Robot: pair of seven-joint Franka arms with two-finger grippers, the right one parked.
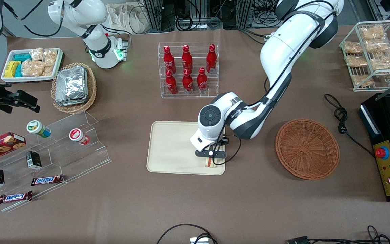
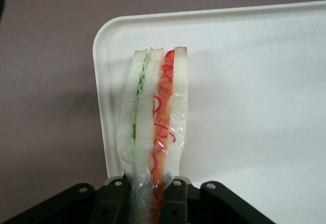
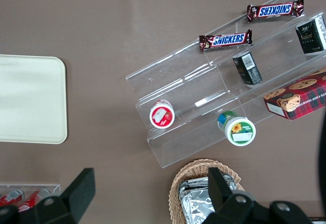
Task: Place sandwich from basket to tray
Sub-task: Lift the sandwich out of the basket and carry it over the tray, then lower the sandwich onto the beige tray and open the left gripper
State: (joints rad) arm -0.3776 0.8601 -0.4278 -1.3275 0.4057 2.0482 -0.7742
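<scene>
My left gripper [image 1: 210,157] hangs over the corner of the cream tray [image 1: 171,149] nearest the front camera and the brown basket. It is shut on the clear-wrapped sandwich [image 2: 155,117]: white bread with a green stripe and a red-orange stripe, pinched at its wrapped end between the black fingers [image 2: 175,203]. In the front view only a small piece of the sandwich [image 1: 209,163] shows below the gripper, low over the tray corner. The round reddish-brown basket [image 1: 307,148] sits beside the tray, toward the working arm's end, with nothing in it.
A clear rack of red bottles [image 1: 188,69] stands farther from the camera than the tray. A tan basket of foil packets [image 1: 73,86], a white snack tray [image 1: 30,64] and a clear stepped shelf [image 1: 59,149] lie toward the parked arm's end. A wire rack [image 1: 372,54] and black machine [image 1: 389,149] stand past the basket.
</scene>
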